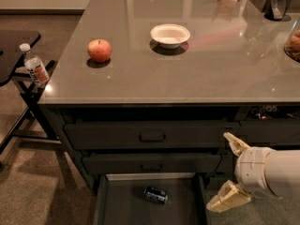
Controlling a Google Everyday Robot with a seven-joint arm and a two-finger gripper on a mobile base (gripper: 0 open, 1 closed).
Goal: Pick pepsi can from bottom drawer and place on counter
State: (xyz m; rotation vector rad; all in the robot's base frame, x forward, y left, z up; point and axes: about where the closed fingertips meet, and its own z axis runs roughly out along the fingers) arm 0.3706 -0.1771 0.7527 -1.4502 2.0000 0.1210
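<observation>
The pepsi can [156, 194] is dark blue with silver ends and lies on its side on the floor of the open bottom drawer [122, 205]. The glossy grey-brown counter [197, 74] tops the dark cabinet. My gripper [227, 172] is at the lower right, outside the drawer's right wall and well right of the can. Its two pale fingers [235, 143] are spread apart and hold nothing.
A red apple [99, 50] and a white bowl [170, 34] sit on the counter. Two shut handled drawers [150, 136] are above the open one. A clear bottle [34, 65] stands by a black side table [16, 43] at the left. Containers stand at the counter's far right.
</observation>
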